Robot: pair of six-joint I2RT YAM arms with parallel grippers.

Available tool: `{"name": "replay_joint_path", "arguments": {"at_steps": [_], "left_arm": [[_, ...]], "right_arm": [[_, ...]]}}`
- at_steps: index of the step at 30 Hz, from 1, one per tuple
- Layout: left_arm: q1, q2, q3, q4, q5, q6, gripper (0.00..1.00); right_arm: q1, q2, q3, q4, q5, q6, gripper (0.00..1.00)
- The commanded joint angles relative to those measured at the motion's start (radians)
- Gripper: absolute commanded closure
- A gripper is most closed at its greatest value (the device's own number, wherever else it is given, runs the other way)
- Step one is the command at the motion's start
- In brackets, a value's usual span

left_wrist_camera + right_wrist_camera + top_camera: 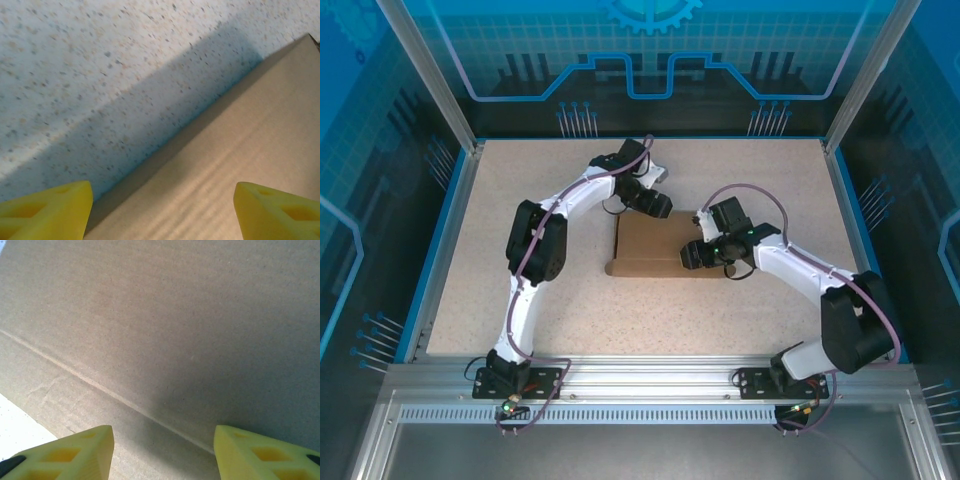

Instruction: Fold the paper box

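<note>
We see the paper box (650, 245) lying on the bench (520, 190). The left end effector (163, 202) and right end effector (164, 445) hover released above it.

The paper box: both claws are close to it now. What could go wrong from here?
1. The left claw and the right claw are both open at the paper box, so nothing pins it. A push may slide it across the table.
2. The right claw hangs close to a crease. Pressing off that line could dent the panel instead of folding it.
</note>
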Motion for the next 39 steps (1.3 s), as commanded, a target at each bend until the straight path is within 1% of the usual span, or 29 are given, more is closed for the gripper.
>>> {"name": "replay_joint_path", "arguments": {"at_steps": [1, 6, 11, 13, 19, 22, 26, 27, 29, 31, 33, 36, 39], "left_arm": [[0.012, 0.01, 0.022, -0.081, 0.097, 0.029, 0.24], [0.013, -0.026, -0.027, -0.098, 0.101, 0.057, 0.25], [0.015, -0.065, -0.085, -0.098, 0.088, 0.063, 0.25], [0.015, -0.082, -0.116, -0.09, 0.079, 0.064, 0.25], [0.015, -0.127, -0.197, -0.059, 0.042, 0.063, 0.25], [0.015, -0.13, -0.21, -0.06, 0.023, 0.068, 0.25], [0.015, -0.135, -0.224, -0.068, -0.002, 0.078, 0.25], [0.014, -0.137, -0.227, -0.07, -0.004, 0.078, 0.25], [0.015, -0.143, -0.246, -0.064, -0.013, 0.075, 0.26], [0.015, -0.153, -0.276, -0.053, -0.017, 0.069, 0.26], [0.015, -0.168, -0.306, -0.038, -0.021, 0.055, 0.28], [0.015, -0.196, -0.353, -0.009, -0.036, 0.025, 0.29], [0.015, -0.227, -0.404, 0.036, -0.038, -0.016, 0.31]], "right_arm": [[-0.024, 0.03, 0.041, 0.005, -0.017, -0.034, 0.44], [-0.053, 0.057, 0.077, -0.022, -0.023, -0.065, 0.45], [-0.065, 0.043, 0.109, -0.068, -0.033, -0.091, 0.45], [-0.066, 0.019, 0.113, -0.088, -0.042, -0.091, 0.45], [-0.039, -0.093, 0.087, -0.157, -0.124, -0.06, 0.44], [-0.025, -0.166, 0.049, -0.2, -0.154, -0.033, 0.44], [-0.025, -0.256, -0.022, -0.204, -0.189, 0.036, 0.41], [-0.025, -0.262, -0.066, -0.197, -0.201, 0.049, 0.4], [-0.032, -0.254, -0.102, -0.174, -0.214, 0.072, 0.4], [-0.05, -0.238, -0.141, -0.126, -0.254, 0.097, 0.38], [-0.068, -0.225, -0.189, -0.03, -0.308, 0.148, 0.36], [-0.071, -0.195, -0.245, 0.109, -0.356, 0.225, 0.32], [-0.075, -0.16, -0.266, 0.177, -0.349, 0.261, 0.28]]}}
